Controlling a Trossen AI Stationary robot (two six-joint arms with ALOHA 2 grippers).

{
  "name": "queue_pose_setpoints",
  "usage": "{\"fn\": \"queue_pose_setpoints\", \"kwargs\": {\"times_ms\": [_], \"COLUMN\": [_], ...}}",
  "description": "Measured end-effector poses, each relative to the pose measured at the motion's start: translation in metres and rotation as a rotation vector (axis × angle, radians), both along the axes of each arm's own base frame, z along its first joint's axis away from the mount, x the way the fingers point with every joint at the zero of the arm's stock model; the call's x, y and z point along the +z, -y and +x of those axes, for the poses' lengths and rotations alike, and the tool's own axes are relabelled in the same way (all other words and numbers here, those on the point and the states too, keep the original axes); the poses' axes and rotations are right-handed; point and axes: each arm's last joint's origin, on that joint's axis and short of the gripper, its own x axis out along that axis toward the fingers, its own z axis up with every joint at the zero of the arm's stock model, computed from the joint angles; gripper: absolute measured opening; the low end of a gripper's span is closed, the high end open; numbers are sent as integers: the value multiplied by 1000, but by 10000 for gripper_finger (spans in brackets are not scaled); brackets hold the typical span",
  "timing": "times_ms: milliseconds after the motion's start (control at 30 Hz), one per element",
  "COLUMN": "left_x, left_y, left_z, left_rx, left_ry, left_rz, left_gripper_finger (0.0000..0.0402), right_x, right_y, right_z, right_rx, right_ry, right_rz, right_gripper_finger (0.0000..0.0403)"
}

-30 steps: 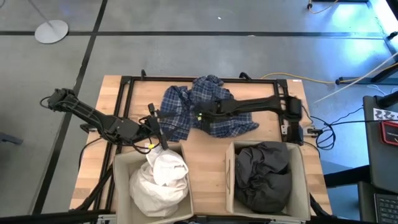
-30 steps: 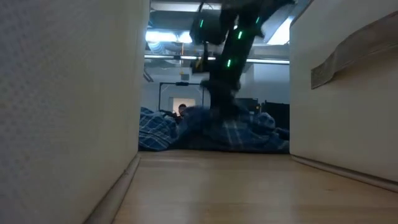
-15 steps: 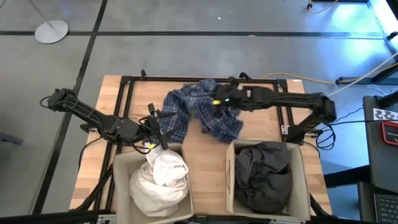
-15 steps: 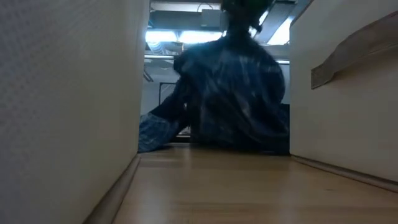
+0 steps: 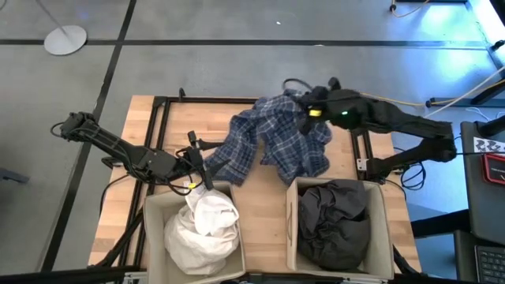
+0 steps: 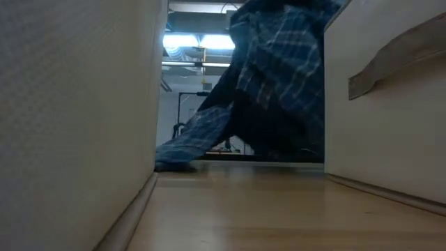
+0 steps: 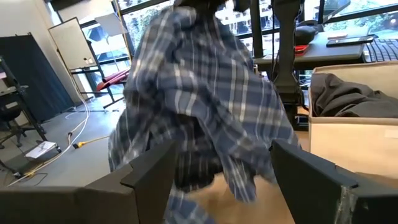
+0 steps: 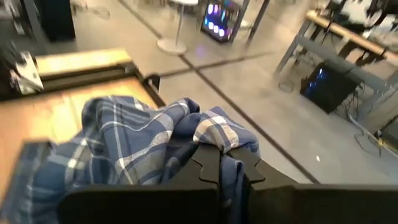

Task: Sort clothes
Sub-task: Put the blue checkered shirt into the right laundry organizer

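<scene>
- The right end effector [image 5: 304, 113] is raised above the far part of the wooden surface [image 5: 264, 201], and its fingers are pressed together on a bunch of the blue-and-white plaid shirt [image 5: 272, 142].
- In the right wrist view the two dark fingers [image 8: 211, 165] meet on a fold of the plaid cloth, which bulges just in front of them.
- The shirt hangs below this end effector; one long part slopes down away from it toward the left arm, and its end touches the surface, as the low view [image 6: 209, 132] shows.
- The left end effector [image 5: 207, 178] is held raised, over the far edge of the left fabric box [image 5: 154, 229]; its fingers [image 7: 146, 177] are spread apart and nothing is between them.
- In the left wrist view the hanging shirt [image 7: 193, 106] fills the space in front of these fingers, apart from them.
- The large white garment [image 5: 203, 229] lies crumpled inside the left box, just next to the left end effector.
- The dark grey garment [image 5: 335, 217] fills the right fabric box [image 5: 290, 229], which stands near and below the right end effector, beside the lower edge of the hanging shirt.
</scene>
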Motion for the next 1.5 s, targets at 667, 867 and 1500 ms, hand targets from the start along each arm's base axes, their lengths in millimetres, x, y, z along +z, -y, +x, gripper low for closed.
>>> {"fn": "queue_pose_setpoints", "kwargs": {"times_ms": [667, 867, 1500], "left_x": [0, 0, 0], "left_y": [0, 0, 0], "left_z": [0, 0, 0], "left_rx": [0, 0, 0], "left_ry": [0, -1, 1], "left_rz": [0, 3, -1], "left_gripper_finger": [251, 251, 251], "right_x": [75, 93, 137], "right_y": [-12, -25, -100], "right_z": [-86, -101, -117], "right_rx": [97, 224, 648], "right_ry": [432, 512, 525], "right_rz": [-250, -242, -114], "right_gripper_finger": [5, 5, 5]}}
